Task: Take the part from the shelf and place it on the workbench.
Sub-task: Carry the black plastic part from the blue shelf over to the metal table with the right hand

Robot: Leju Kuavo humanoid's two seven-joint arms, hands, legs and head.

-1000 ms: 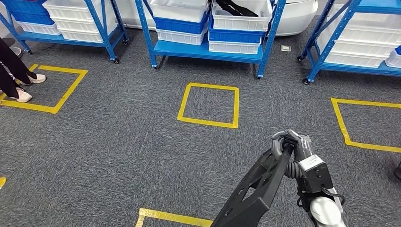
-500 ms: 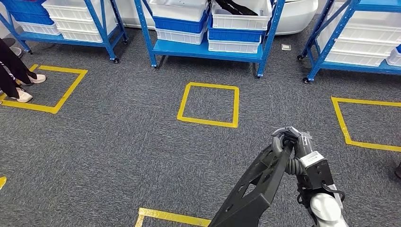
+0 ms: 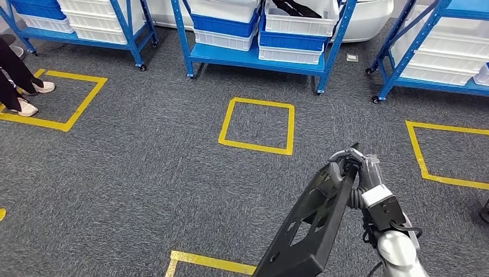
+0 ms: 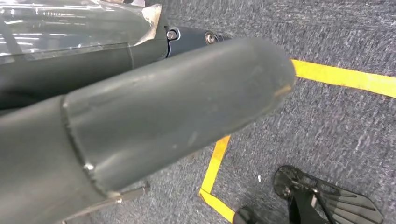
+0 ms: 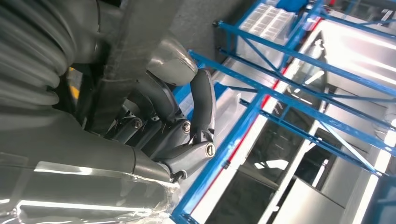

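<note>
Head view tilted slightly downward since the earlier frames: blue shelf point(image 3: 259, 57), yellow floor square point(image 3: 256, 126) and the person's shoes point(image 3: 26, 107) sit higher or shifted in frame. Right hand point(image 3: 352, 170) with the black part point(image 3: 311, 225) gripped appears marginally higher; grip unchanged

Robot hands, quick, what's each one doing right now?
Left robot hand: in the left wrist view, but its state cannot be told.
Right robot hand: holding the black part.
</note>
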